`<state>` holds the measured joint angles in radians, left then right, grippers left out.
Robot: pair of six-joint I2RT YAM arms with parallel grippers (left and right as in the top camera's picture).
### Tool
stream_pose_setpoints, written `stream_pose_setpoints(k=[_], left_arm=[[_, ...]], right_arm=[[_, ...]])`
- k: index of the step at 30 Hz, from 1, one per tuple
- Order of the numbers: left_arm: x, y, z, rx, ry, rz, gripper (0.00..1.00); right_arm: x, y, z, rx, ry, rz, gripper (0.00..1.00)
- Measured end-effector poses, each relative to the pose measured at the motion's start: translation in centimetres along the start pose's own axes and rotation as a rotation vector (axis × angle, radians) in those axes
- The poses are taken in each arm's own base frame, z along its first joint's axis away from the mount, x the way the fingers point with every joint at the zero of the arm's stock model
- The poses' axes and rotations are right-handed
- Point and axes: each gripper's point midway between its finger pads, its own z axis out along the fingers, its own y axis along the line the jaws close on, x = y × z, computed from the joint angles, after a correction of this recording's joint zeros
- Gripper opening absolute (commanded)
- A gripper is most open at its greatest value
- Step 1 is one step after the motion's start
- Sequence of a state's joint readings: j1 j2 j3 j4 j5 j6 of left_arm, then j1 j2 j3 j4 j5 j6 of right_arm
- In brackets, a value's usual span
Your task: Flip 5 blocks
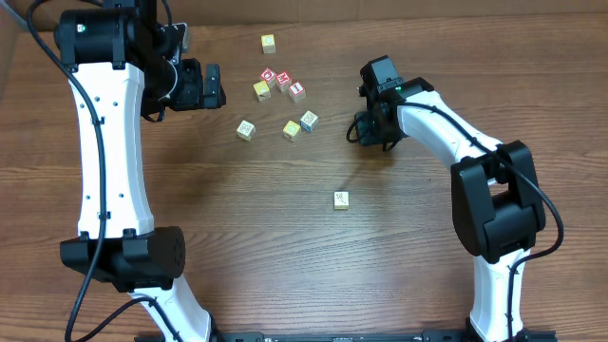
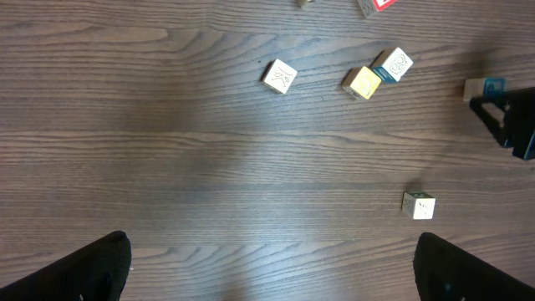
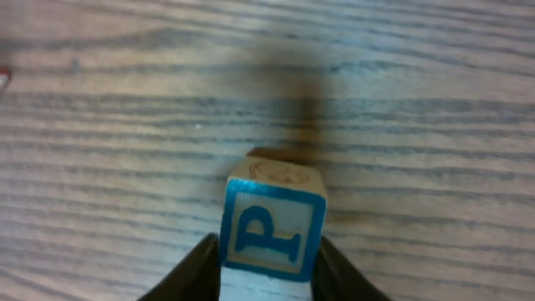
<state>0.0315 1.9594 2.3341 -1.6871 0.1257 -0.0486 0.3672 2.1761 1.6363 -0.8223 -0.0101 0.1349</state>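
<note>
Pinched between the dark fingers of the right gripper: blue-framed alphabet cube, front face lettered in blue, read as "P" though possibly a "B". Carried a faint round drawing on top, too blurred to read. Could not tell whether lifted or resting on the wood-grain table. Spread the left gripper wide above the table, gripping nothing. Counted, out on the table: lone cream cube well apart from the rest; line-drawn cream cube; yellow cube touching a blue-edged cream cube. Noted beyond them three red-faced cubes bunched together, markings illegible, a second yellow cube just beside, and a far yellow cube alone.
</note>
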Motion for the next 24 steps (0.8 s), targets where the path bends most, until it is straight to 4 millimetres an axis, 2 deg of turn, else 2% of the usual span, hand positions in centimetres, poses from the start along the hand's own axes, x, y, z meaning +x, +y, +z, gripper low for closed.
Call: stream_pose_setpoints(k=[5,8,11,19,24], left_arm=[[0.0,0.0,0.0,0.000,0.000,0.000,1.00],[0.0,0.0,0.0,0.000,0.000,0.000,1.00],[0.0,0.0,0.0,0.000,0.000,0.000,1.00],[0.0,0.0,0.0,0.000,0.000,0.000,1.00],[0.0,0.0,0.0,0.000,0.000,0.000,1.00]], right_arm=[[-0.4,0.1,-0.5,-0.001,-0.006,0.011,0.29],[-1.1,0.3,-1.1,-0.004,-0.020,0.016,0.34],[-1.5,0.4,-1.5,-0.006,-0.026,0.017,0.30],[0.7,0.6,-2.1,-0.020,0.075,0.058,0.29],[0.8,2.1,-4.5,-0.077,0.106,0.067,0.29]])
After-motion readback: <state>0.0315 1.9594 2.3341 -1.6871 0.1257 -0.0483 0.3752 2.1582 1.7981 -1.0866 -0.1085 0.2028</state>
